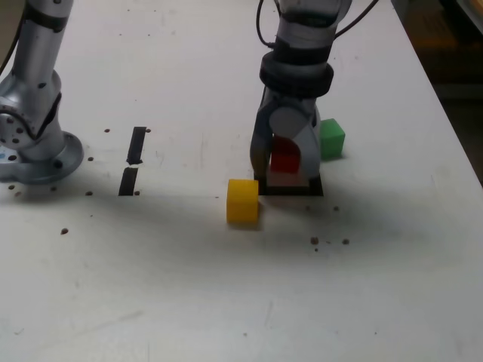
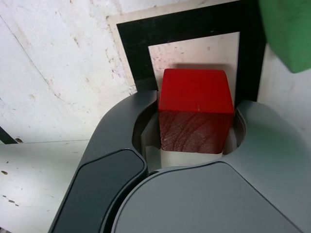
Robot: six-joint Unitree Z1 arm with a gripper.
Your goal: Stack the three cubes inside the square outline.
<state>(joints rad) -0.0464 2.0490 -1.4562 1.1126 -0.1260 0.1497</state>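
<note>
You see the red cube [image 2: 195, 99] clamped between the jaws of the gripper [image 1: 286, 160], over the white middle of the square outline [image 2: 194, 29]. The green cube [image 1: 330, 138] sits just beyond the outline; the yellow cube [image 1: 242, 200] rests on the table [image 1: 189, 286] beside the outline's near corner.

Arm links: silver-grey rounded metal tubes.
Base [image 1: 34, 154]: silver-grey round flange with small dark screw holes.
Wrist collar [image 1: 296, 74]: thick black ring just above the hand.
Cables [image 1: 263, 26]: thin black leads looping beside the wrist.
Gripper [image 1: 286, 162]: grey round knuckle, dark grey curved jaw shells, smooth and matte in the wrist view.
</note>
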